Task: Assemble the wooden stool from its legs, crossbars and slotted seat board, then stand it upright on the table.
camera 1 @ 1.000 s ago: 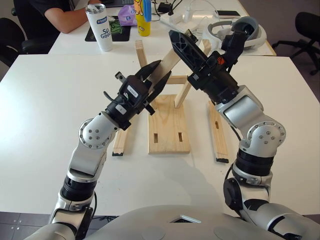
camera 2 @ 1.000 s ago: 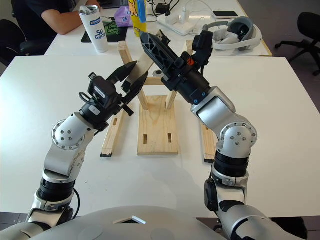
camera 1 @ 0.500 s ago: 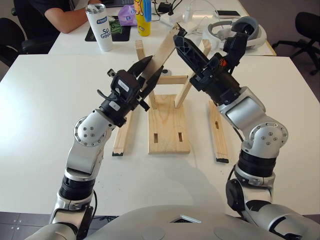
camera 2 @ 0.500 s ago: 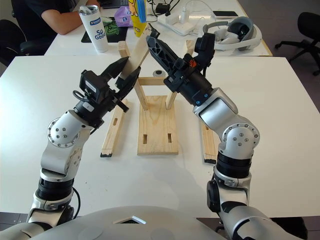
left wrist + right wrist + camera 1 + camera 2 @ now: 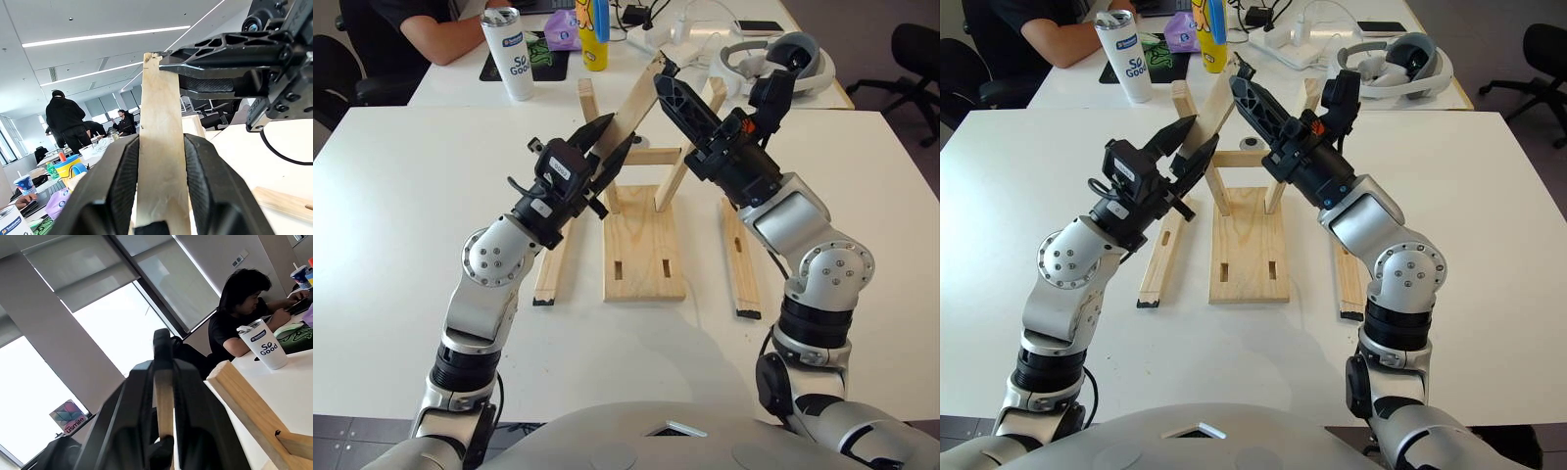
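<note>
The left gripper (image 5: 617, 132) is raised over the white table (image 5: 401, 206). Its two black fingers are pressed against the sides of a long pale wooden slat (image 5: 638, 95), gripping its lower part. The slat slants up and away toward the robot's right. The right gripper (image 5: 661, 78) comes in from the right with its long black fingers pinched together on the slat's top end. Held at both ends, the slat hangs in the air above the far part of the flat pale wooden seat board with two slots (image 5: 643, 250). This board lies flat at the middle of the table, with the slots toward its near end. At the board's far end stands a pale wooden frame of two legs joined by a crossbar (image 5: 654, 156), its legs spreading apart as they rise. The frame's feet are seated in the board, in view between the arms. A loose pale wooden bar on the left (image 5: 551, 269) lies flat just beside the board, its far end under the left arm. A matching loose pale wooden bar on the right (image 5: 741, 259) lies flat on the board's other side, its far end under the right arm. On a second table behind stand a white tumbler (image 5: 507, 54) and a yellow bottle (image 5: 594, 39), and a grey and white headset (image 5: 783, 54) lies farther right.
</note>
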